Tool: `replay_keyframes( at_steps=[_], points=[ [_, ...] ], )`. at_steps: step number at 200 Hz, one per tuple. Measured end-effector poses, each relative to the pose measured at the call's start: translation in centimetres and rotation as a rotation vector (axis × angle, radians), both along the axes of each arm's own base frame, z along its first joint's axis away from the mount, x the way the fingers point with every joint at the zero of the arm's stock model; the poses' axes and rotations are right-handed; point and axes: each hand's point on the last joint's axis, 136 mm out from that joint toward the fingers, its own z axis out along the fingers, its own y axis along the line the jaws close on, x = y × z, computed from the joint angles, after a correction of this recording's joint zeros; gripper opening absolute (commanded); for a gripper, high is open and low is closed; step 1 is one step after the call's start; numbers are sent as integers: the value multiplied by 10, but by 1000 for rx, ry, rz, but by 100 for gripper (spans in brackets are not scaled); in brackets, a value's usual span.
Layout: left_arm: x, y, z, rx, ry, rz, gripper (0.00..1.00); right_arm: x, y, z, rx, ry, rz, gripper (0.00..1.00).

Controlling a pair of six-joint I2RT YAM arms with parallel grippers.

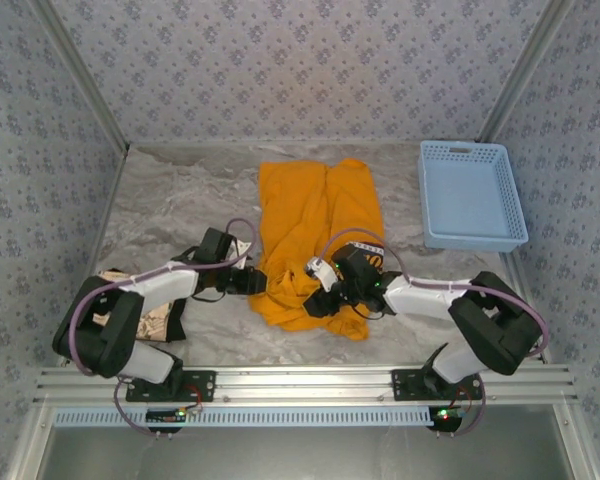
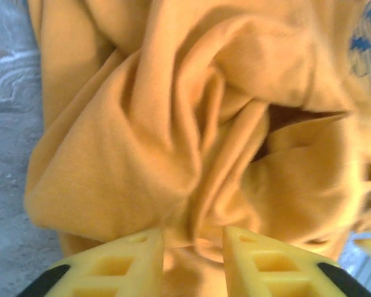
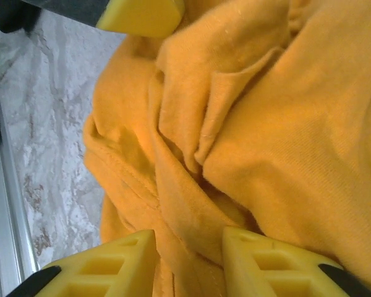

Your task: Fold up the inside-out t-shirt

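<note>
The orange-yellow t-shirt [image 1: 320, 215] lies crumpled at the table's middle, its near end bunched between both arms. My left gripper [image 1: 264, 283] comes in from the left and is opening on a bunched fold of the shirt [image 2: 191, 154] that fills the gap at its fingertips [image 2: 193, 238]. My right gripper [image 1: 316, 300] comes in from the right and is opening on a hemmed fold [image 3: 191, 204] running between its fingers [image 3: 188, 238]. A yellow finger of the left gripper [image 3: 142, 13] shows at the top of the right wrist view. A bluish print [image 2: 366, 55] peeks out at the edge.
A light blue plastic basket [image 1: 472, 195] stands at the back right. A beige cloth with dark lines [image 1: 158, 322] lies under the left arm near the front left. The marble tabletop [image 1: 170, 200] is bare at the back left. A metal rail [image 1: 300, 385] runs along the near edge.
</note>
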Motion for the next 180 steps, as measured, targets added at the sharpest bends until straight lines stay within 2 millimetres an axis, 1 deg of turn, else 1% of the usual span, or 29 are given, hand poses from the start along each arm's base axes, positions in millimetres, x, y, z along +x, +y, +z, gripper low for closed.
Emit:
replay_keyframes(
  at_steps=[16, 24, 36, 51, 64, 75, 83, 90, 109, 119, 131, 135, 138, 146, 164, 180],
  points=[
    [1, -5, 18, -36, -30, 0, 46, 3, 1, 17, 34, -29, -8, 36],
    [2, -9, 26, -50, -48, -8, 48, 6, 2, 26, 49, -41, -19, 39],
    [2, -20, 38, -71, -69, -31, 50, 17, 3, 37, 57, -58, -49, 46],
    [6, -34, 50, -89, -83, -51, 50, 33, 4, 47, 55, -73, -99, 47],
    [12, -43, 53, -94, -77, -49, 50, 47, 7, 49, 47, -73, -140, 47],
    [19, -45, 47, -79, -59, -28, 48, 57, 10, 44, 32, -61, -174, 47],
    [23, -45, 40, -62, -41, -12, 46, 62, 10, 37, 18, -53, -191, 46],
    [24, -44, 32, -45, -23, -1, 41, 64, 10, 29, 1, -38, -204, 46],
    [23, -41, 9, -7, 40, 17, 19, 65, 12, 4, -47, 9, -227, 40],
    [22, -41, 1, 1, 65, 21, 12, 65, 16, -6, -63, 32, -230, 35],
    [21, -41, -1, 1, 71, 14, 3, 64, 20, -13, -71, 48, -234, 22],
    [21, -42, 0, -2, 73, 14, 0, 64, 21, -13, -71, 48, -233, 18],
    [21, -42, 1, -5, 67, 8, 0, 64, 21, -13, -70, 53, -238, 15],
    [21, -44, 3, -17, 62, 0, 0, 64, 23, -11, -65, 50, -235, 11],
    [20, -46, 15, -46, 33, -22, 0, 67, 24, -2, -39, 42, -242, 7],
    [17, -44, 34, -75, -36, -44, 0, 71, 21, 15, -8, 14, -239, 6]
  ],
)
